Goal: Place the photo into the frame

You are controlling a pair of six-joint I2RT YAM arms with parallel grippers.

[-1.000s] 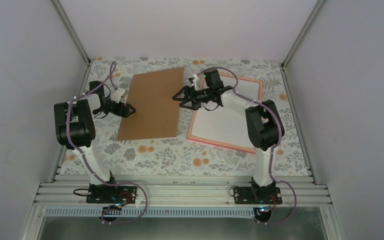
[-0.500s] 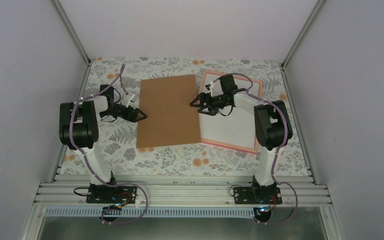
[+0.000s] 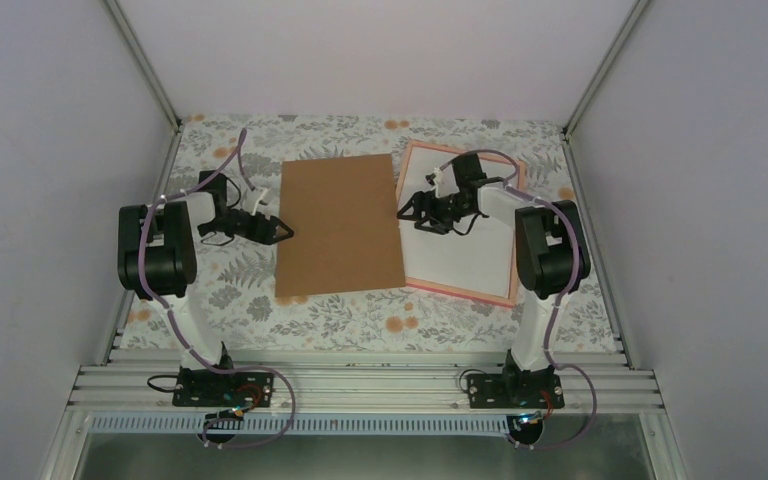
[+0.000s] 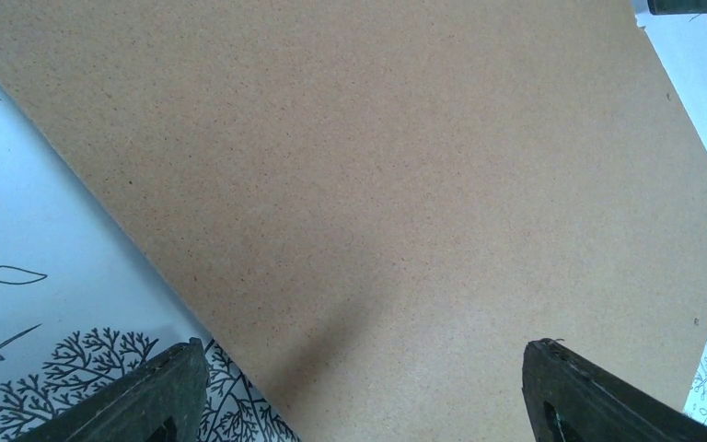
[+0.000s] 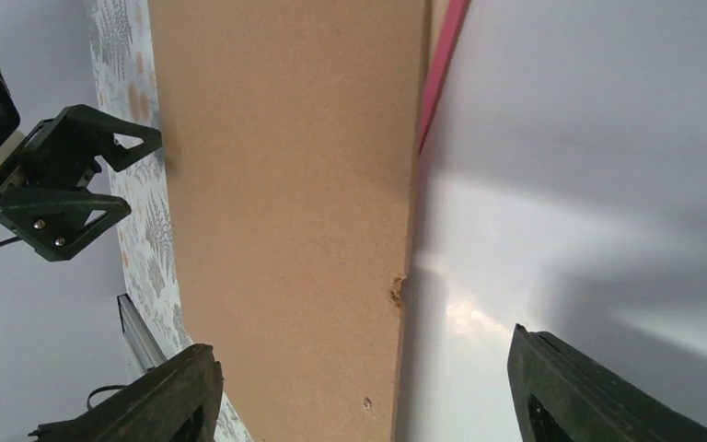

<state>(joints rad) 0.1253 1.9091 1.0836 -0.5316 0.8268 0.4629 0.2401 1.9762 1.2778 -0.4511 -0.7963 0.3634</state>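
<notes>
Plain brown board (image 3: 340, 225) overlaps frame (image 5: 444, 55) pink edge; white sheet (image 3: 460, 250) inside.

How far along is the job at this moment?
Done: a white sheet, perhaps the photo's back, lies inside the frame. In hand: nothing; left gripper and right gripper are open at the brown board's edges. Left: the board lies mostly beside the frame, not over it.
</notes>
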